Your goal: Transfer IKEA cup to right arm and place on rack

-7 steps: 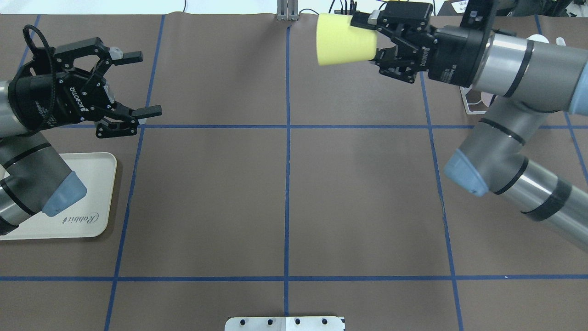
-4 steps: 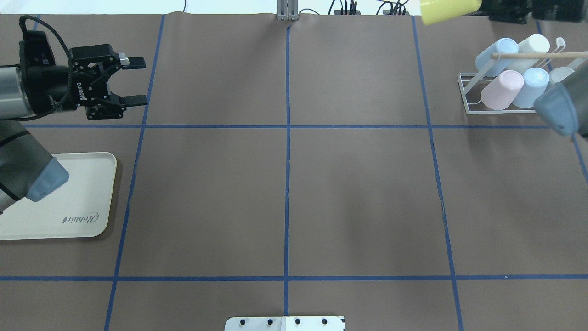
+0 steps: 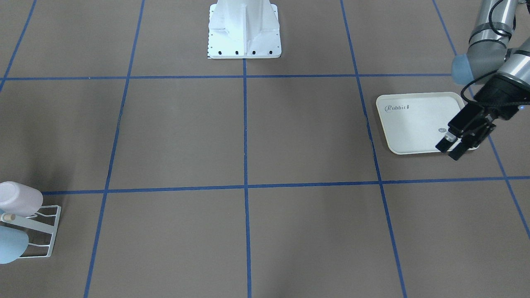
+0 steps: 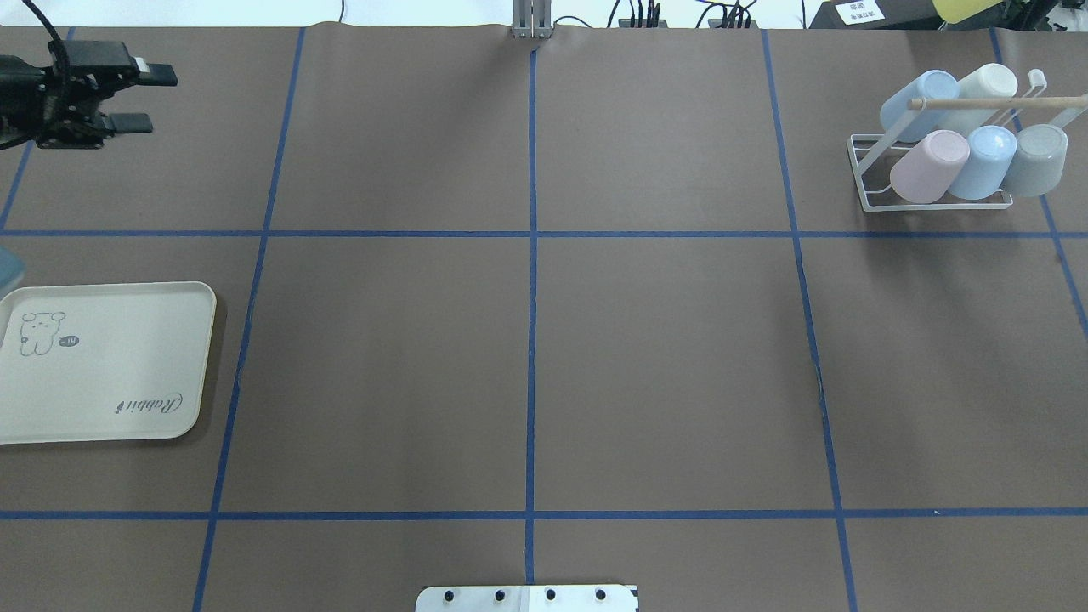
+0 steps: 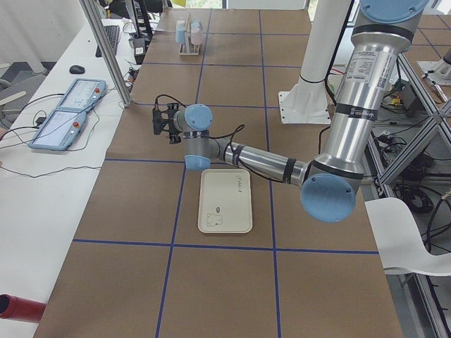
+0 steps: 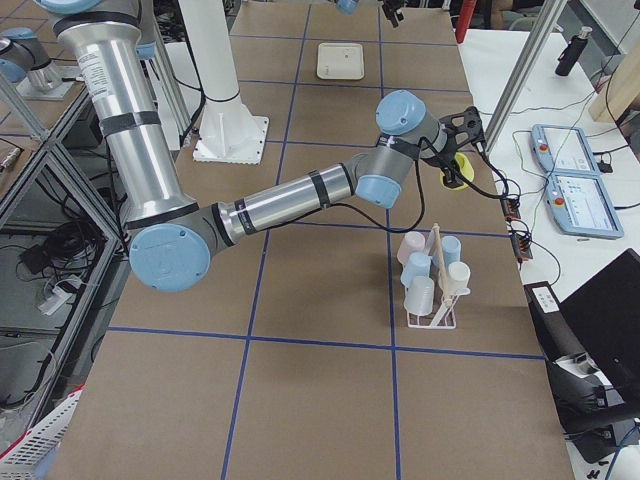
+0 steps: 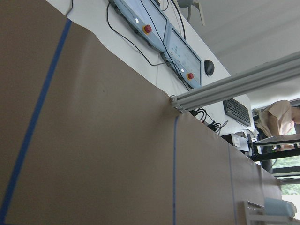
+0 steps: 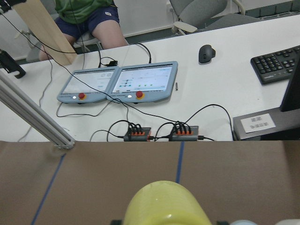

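The yellow IKEA cup [image 8: 164, 204] fills the bottom of the right wrist view, mouth away from the camera. My right gripper [image 6: 463, 148] is shut on it. In the overhead view only a sliver of the cup [image 4: 963, 8] shows at the top edge, behind the rack. The white wire rack [image 4: 935, 202] stands at the back right with a wooden-tipped peg [image 4: 994, 102] and several pastel cups on it. The held cup [image 6: 459, 170] hovers apart from the rack [image 6: 432, 318]. My left gripper [image 4: 143, 100] is open and holds nothing at the back left.
A cream rabbit-print tray [image 4: 110, 374] lies bare at the left. Control pendants [image 8: 119, 84], cables and a keyboard lie on the white desk beyond the table's back edge. A metal post [image 8: 33, 112] rises there. A person sits behind the desk.
My right arm swung the yellow cup from the back middle to the far back right, uncovering the rack. My left arm drew back to the back left corner, uncovering the tray.
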Controlling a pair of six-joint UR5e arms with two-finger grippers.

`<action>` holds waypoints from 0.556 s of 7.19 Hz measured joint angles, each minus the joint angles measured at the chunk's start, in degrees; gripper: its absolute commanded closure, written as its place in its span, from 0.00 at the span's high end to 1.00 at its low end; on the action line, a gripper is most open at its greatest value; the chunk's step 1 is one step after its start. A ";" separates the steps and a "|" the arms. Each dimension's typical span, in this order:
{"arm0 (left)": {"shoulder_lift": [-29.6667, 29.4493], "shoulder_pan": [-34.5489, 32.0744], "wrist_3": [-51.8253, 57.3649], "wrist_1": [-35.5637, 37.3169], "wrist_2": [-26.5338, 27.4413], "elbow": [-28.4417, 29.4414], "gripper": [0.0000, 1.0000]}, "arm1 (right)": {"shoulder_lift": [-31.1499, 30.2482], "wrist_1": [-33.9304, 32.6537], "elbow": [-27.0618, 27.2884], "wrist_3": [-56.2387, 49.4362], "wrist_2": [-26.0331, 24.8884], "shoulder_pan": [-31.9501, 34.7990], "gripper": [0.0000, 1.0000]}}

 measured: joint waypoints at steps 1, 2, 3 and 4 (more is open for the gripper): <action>0.11 -3.61 15.04 9.28 0.51 -0.11 1.00 | 0.10 -6.41 -1.42 -9.22 -0.03 1.45 0.28; 0.11 -6.80 29.35 17.60 1.28 -0.18 1.00 | 0.43 -11.16 -3.63 -16.71 0.00 2.73 0.28; 0.15 -8.83 40.70 23.73 2.31 -0.20 1.00 | 1.62 -14.61 -7.18 -22.63 0.21 3.84 0.28; 0.65 -9.88 48.98 27.99 3.01 -0.35 1.00 | 3.80 -16.70 -11.92 -27.22 0.65 4.65 0.28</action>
